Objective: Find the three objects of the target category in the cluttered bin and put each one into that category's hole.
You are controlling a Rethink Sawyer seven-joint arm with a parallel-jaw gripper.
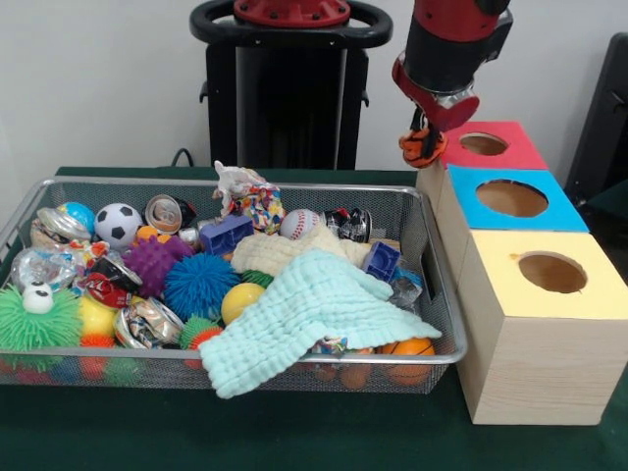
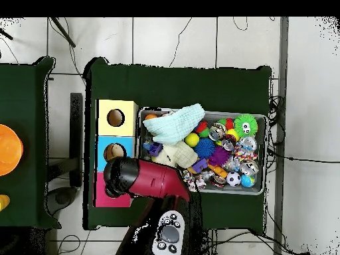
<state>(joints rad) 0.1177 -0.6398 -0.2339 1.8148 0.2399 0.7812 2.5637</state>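
Observation:
My gripper (image 1: 424,135) hangs above the table at the left edge of the red-topped box (image 1: 515,152), shut on a small orange and black striped toy (image 1: 422,148). The toy is just left of that box's round hole (image 1: 484,144) and slightly above its top. In the overhead view the red arm (image 2: 143,178) covers most of the red box (image 2: 105,197), hiding the gripper and toy. The wire bin (image 1: 245,184) holds a mixed heap: a soccer ball (image 1: 118,224), a baseball (image 1: 299,223), spiky balls and crushed cans (image 1: 147,322).
A blue-topped box (image 1: 510,199) and a yellow-topped box (image 1: 549,275), each with a round hole, stand in a row with the red one, right of the bin. A mint knitted cloth (image 1: 304,314) drapes over the bin's front rim, a cream cloth (image 1: 285,250) behind it.

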